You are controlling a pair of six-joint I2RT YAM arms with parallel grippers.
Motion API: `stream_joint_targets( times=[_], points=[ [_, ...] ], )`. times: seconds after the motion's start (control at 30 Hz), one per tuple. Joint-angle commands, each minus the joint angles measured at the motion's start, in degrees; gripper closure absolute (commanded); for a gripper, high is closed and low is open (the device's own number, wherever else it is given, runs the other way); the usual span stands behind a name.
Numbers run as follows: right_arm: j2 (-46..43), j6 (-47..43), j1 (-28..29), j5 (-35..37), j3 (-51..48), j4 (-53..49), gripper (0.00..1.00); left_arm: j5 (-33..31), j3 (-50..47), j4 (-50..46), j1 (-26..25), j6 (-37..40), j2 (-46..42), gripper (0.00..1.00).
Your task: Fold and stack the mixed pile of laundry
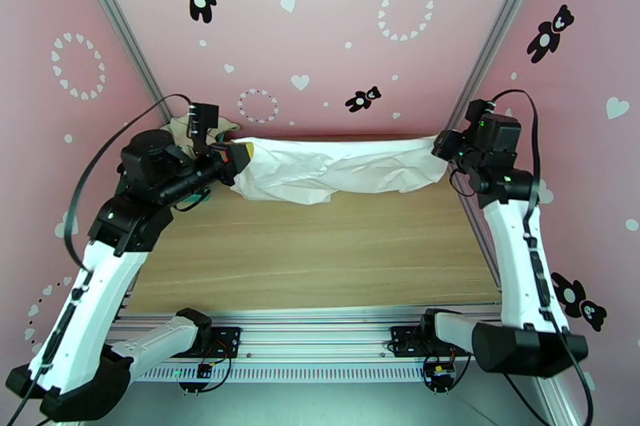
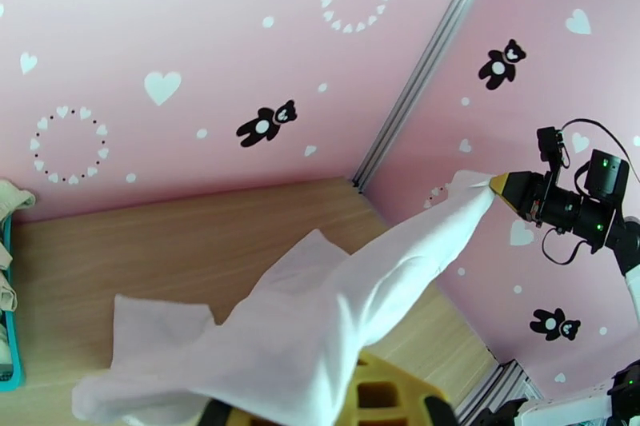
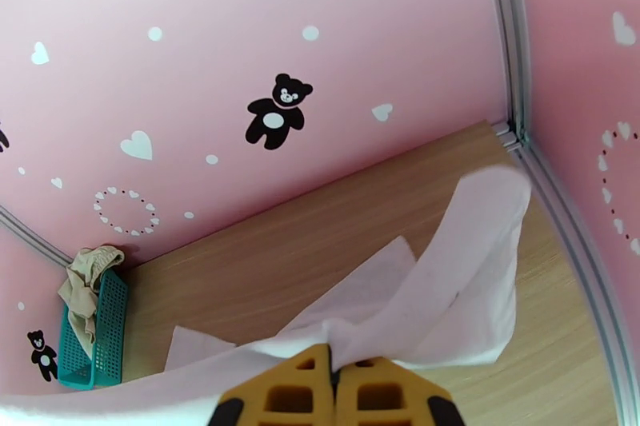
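Walls (image 1: 320,20) of pink, dotted with white hearts and black teddy-bear stickers, close in the far and side edges of the scene; below them lies the pale wooden table (image 1: 320,252), its near half bare.

The white T-shirt (image 1: 336,168) is stretched across the far part of the table, pulled into a long crumpled band from the left side to the right; its two ends are lifted, while its lower folds sag and, in the wrist views, a flat part of it lies on the wood.

The left gripper (image 1: 240,156) is at the shirt's left end; in the left wrist view the cloth drapes over its yellow finger (image 2: 384,397), and the jaws look closed on the fabric. The right gripper (image 1: 440,146) is at the shirt's right end, close to the right wall; in the right wrist view its two yellow fingers (image 3: 296,396) press together with a fold of the shirt pinched between them.

The teal mesh basket (image 3: 100,340) stands at the far left corner of the table, against the wall; the cream-beige garment (image 3: 84,284) hangs bunched over its rim, well apart from the shirt's right end.
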Motion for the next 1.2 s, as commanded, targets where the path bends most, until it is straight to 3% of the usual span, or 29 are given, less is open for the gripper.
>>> stream_joint_targets(
  times=[0.0,0.13,0.23,0.4,0.6,0.7,0.83,0.97,1.03,1.17],
  points=[
    [-7.0,-3.4,-0.4,6.1,0.7,-6.6,1.0,2.6,6.9,-7.7,-0.7,4.0,-2.5,1.0],
    [-10.0,-4.9,-0.4,7.4,4.7,-10.1,1.0,1.6,9.7,-9.1,-0.9,3.7,-2.7,1.0],
    [-6.8,-6.9,-0.4,7.3,8.6,-11.5,1.0,-4.1,13.8,-12.7,-0.8,3.2,1.4,1.0],
    [4.2,-6.7,-0.2,4.0,12.6,-9.5,1.0,-11.6,16.7,-12.4,0.5,5.2,10.1,1.0],
    [21.8,-7.1,4.4,7.2,21.8,-5.1,1.0,-8.6,26.9,-7.3,6.5,5.8,26.7,1.0],
    [30.6,-3.3,5.1,7.7,32.1,-3.8,1.0,-6.6,36.8,-1.9,9.8,4.8,36.0,1.0],
    [42.3,0.9,5.9,3.3,51.0,-11.8,1.0,-7.3,55.8,4.5,12.8,2.5,47.0,1.0],
    [40.6,-4.3,13.0,9.2,49.3,-5.1,1.0,-6.0,75.4,2.8,13.2,4.9,55.1,1.0],
    [41.4,-4.7,13.0,9.2,50.3,-3.8,1.0,-6.6,74.1,3.2,13.7,5.3,53.6,1.0],
    [42.5,-6.6,13.0,9.0,53.9,-6.6,1.0,-4.9,60.4,5.3,15.4,4.5,46.3,1.0]
  ],
)
